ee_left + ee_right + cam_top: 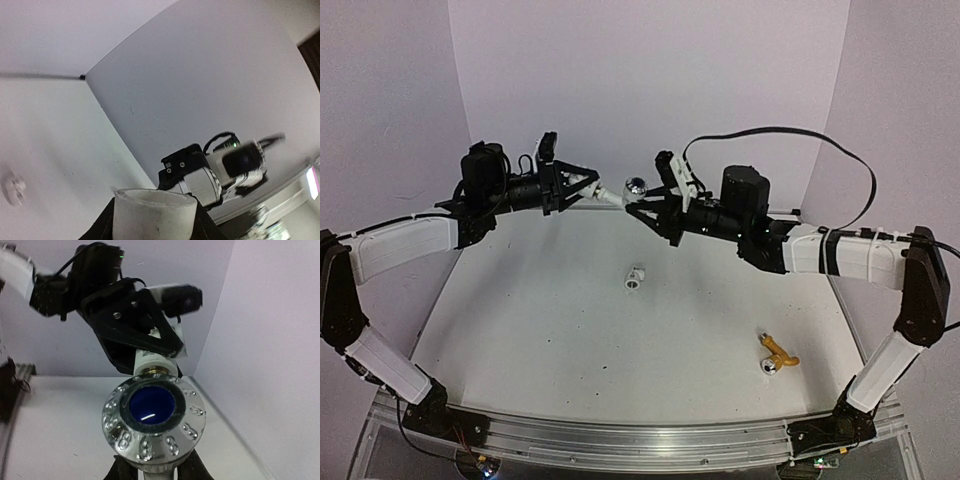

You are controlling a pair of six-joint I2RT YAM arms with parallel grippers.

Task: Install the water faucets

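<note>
The blue-capped faucet is up in the air over the back of the table, pinched in my right gripper, its far end at the mouth of the white pipe fitting clamped in my left gripper; the yellow-gold faucet lies on the table, front right. I judge both pieces must sit dead in line, so I should hold the fitting rigid and turn the faucet gently.
</note>
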